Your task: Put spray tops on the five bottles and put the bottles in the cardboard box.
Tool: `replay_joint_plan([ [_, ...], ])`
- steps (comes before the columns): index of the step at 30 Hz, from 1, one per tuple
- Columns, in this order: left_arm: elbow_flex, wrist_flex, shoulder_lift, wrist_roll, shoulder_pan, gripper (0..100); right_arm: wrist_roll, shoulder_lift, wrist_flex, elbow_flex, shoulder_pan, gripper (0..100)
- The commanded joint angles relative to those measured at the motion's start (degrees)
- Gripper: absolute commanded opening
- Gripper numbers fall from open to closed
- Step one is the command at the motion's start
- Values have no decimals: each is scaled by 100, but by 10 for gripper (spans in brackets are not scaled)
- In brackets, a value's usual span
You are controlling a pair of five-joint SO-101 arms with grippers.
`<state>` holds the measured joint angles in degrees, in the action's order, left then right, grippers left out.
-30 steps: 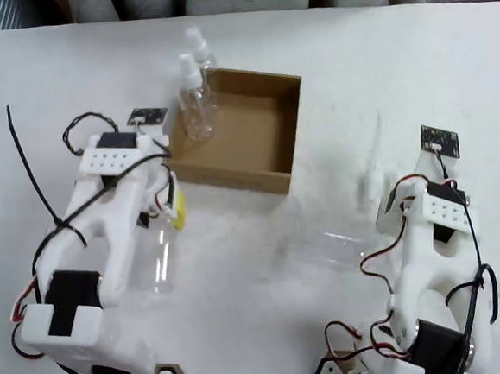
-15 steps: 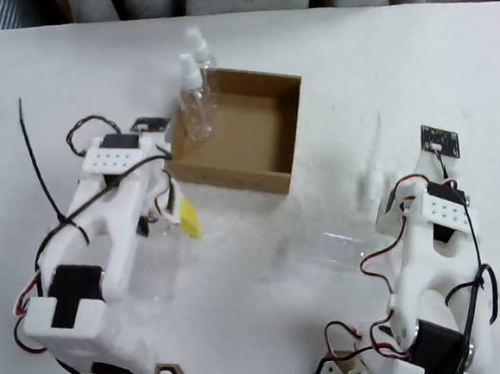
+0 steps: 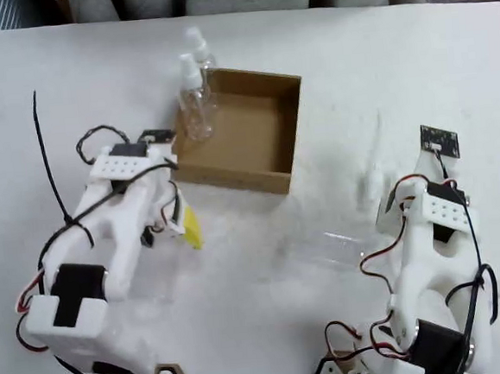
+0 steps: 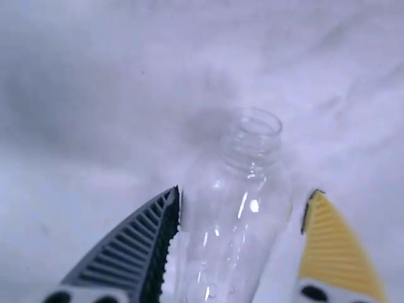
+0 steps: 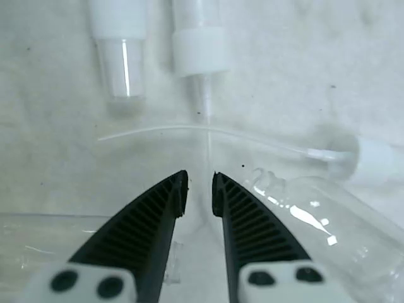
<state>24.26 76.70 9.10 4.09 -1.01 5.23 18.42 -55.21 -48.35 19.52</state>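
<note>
**White table, left gripper straddling an open bottle**

White table (image 3: 327, 68) filled my high view, with the box (image 3: 253, 165) near the middle and two topped bottles (image 3: 196, 105) upright at its far left corner. I could not tell whether they stood inside the box or just outside it.

On my left, the left arm (image 3: 107, 241) lay stretched low toward the box, wrist pitched down. The left gripper (image 4: 245, 191) was wide, its black finger (image 4: 142, 246) on one side of a bare bottle (image 4: 230, 233) and its yellow finger (image 4: 334, 252) on the other. That bottle stood on the table, neck open and pointing up. The black finger sat right against the bottle; the yellow one stood a little off it.

On my right, the right arm (image 3: 429, 259) was folded low, nose down over the table. The right gripper (image 5: 197, 186) was narrow, a thin slit between the tips and nothing in it. Just beyond lay a spray top (image 5: 199, 50) with its tube toward the tips, a clear cap (image 5: 120, 63) beside it, and a second top (image 5: 375, 158) off to one side. Another bare bottle (image 5: 334, 221) lay beside one finger.
</note>
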Motion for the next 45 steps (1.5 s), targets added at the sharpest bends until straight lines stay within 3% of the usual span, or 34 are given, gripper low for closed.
replay_joint_plan([
  [1, -26, -114, -110, 70, -57, 271, 44, 22, 75, 18, -13, 49],
  [4, -35, -132, -119, 26, -75, 195, 44, 22, 75, 18, -13, 49],
  [8, -202, -281, -119, 18, -57, 11, 44, 22, 75, 18, -4, 49],
  [11, -202, -360, -119, 62, -57, 44, 44, 22, 75, 18, -4, 49],
  [14, -211, -607, -119, 79, -57, 16, 44, 31, 75, 26, -4, 49],
  [19, -123, -1327, -119, 1011, 4, 20, 44, 92, 75, 70, -4, 49],
  [22, -9, -1538, -127, 1073, -31, 20, 44, 92, -13, 255, -48, 49],
  [28, 70, -1626, -215, 1073, -22, 20, 0, 92, -945, 1301, -48, 50],
  [31, 352, -1802, -576, 1073, 4, 20, 0, 92, -1473, 1916, -48, 52],
  [39, 2233, -3552, -2316, 1073, -101, 20, -9, 31, -2088, 2453, -57, 53],
  [45, 3121, -3780, -3820, 1073, -171, 20, -9, 31, -2053, 2215, -268, 53],
])
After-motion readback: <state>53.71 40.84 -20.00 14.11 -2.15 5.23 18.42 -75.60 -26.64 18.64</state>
